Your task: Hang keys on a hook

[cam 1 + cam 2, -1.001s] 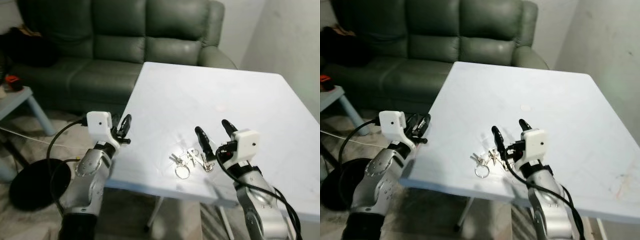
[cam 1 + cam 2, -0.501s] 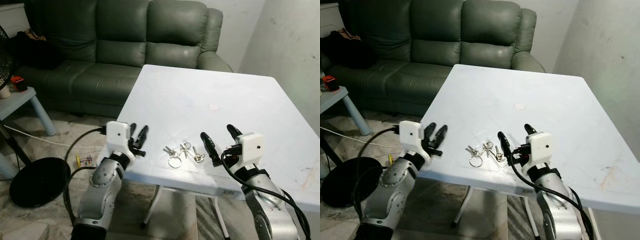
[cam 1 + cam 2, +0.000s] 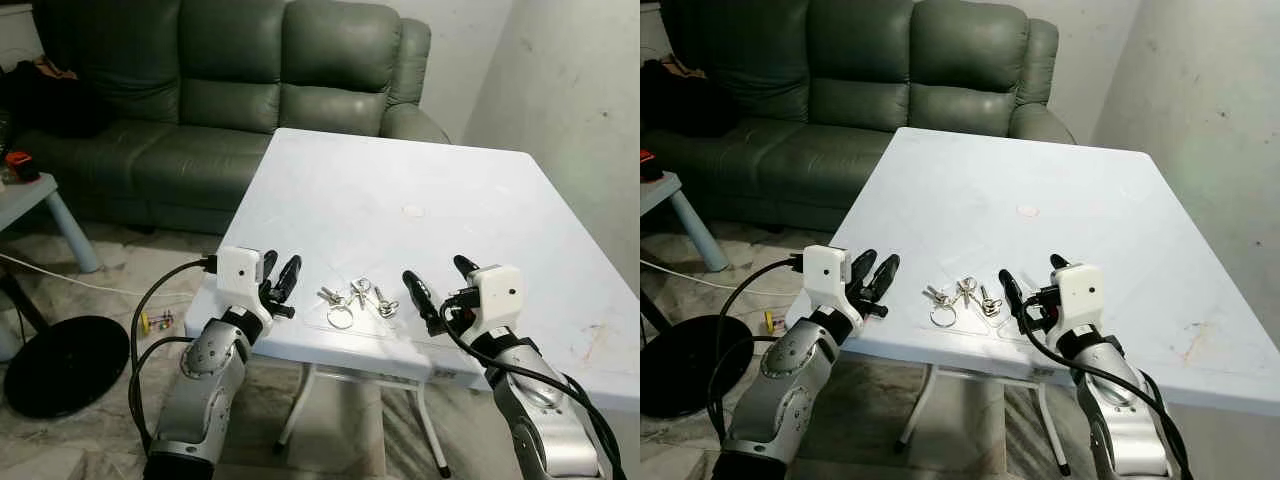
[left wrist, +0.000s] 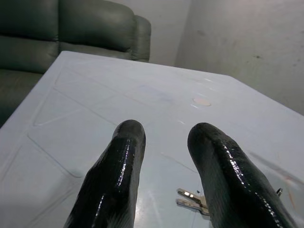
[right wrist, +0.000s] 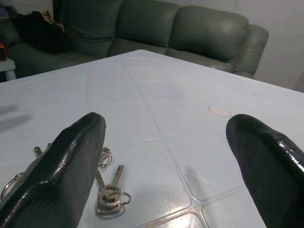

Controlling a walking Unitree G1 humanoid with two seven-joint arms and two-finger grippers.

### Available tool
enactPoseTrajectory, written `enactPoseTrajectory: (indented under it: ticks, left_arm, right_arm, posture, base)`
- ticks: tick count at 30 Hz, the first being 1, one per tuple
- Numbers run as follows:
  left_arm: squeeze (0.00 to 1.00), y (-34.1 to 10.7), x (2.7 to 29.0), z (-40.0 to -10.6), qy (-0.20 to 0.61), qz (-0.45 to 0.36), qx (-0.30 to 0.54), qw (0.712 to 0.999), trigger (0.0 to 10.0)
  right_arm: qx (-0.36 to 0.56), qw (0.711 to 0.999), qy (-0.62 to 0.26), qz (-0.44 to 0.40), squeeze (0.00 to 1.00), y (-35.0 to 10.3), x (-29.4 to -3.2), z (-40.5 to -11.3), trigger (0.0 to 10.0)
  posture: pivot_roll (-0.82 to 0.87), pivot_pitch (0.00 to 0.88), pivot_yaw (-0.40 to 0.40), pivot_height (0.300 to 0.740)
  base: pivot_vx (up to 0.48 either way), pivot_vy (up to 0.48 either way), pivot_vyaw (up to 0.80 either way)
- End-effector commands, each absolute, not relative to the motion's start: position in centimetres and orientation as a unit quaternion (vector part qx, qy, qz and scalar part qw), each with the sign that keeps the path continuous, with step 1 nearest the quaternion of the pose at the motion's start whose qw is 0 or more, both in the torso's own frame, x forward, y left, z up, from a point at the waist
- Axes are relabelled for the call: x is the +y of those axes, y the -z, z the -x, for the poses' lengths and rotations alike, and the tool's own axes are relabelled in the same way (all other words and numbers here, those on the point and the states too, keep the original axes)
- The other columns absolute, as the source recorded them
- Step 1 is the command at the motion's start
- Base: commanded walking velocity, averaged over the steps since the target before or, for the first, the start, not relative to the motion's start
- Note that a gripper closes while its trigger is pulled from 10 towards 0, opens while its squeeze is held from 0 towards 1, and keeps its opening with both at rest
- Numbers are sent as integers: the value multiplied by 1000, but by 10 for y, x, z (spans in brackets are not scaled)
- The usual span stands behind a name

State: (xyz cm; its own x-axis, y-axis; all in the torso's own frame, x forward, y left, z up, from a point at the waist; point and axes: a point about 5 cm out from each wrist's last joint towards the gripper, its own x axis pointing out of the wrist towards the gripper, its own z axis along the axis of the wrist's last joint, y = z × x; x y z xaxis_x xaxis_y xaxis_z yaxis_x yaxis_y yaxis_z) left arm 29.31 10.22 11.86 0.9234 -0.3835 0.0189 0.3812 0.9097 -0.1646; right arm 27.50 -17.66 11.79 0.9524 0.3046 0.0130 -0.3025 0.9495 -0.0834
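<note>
left eye view: keys (image 3: 355, 299) lie on the table (image 3: 420, 180) between our tools, nearer the wide-open right tool (image 3: 440, 280); left tool (image 3: 281, 272) narrowly parted.

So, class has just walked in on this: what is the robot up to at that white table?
Three small bunches of silver metal keys on separate rings lie near the front edge of the white plastic table, untouched. The right gripper sits just beside the keys with fingers spread wide; the left gripper waits at the table's near left edge, fingers slightly apart. Nothing is held yet. A dark green sofa stands behind.
</note>
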Motion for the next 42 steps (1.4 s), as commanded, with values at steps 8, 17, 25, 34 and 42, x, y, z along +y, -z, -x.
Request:
enactPoseTrajectory:
  ticks: [8, 17, 25, 34, 42]
  left_arm:
    - [0, -126, 102, -295, 194, 84, -6, 977, 10000]
    - [0, -126, 102, -296, 193, 89, -7, 977, 10000]
    - [0, -126, 103, -294, 188, 97, -8, 977, 10000]
    - [0, -124, 102, -292, 186, 105, -6, 977, 10000]
    - [0, -125, 102, -291, 184, 118, -10, 976, 10000]
  right_arm:
    - [-12, 987, -152, 42, 0, -121, -177, -278, 10000]
    - [-12, 987, -152, 45, 0, -121, -177, -277, 10000]
    - [-10, 986, -157, 47, 0, -120, -176, -276, 10000]
    - [-5, 986, -158, 49, 0, -119, -178, -274, 10000]
    - [1, 987, -155, 48, 0, -118, -180, -272, 10000]
  posture:
    - [112, 0, -60, 740]
    - [110, 0, -62, 740]
    - [111, 0, -70, 740]
    - [108, 0, -76, 740]
    - [103, 0, -78, 740]
  base:
    - [0, 0, 0]
    - [0, 0, 0]
    - [0, 0, 0]
    - [0, 0, 0]
    - [0, 0, 0]
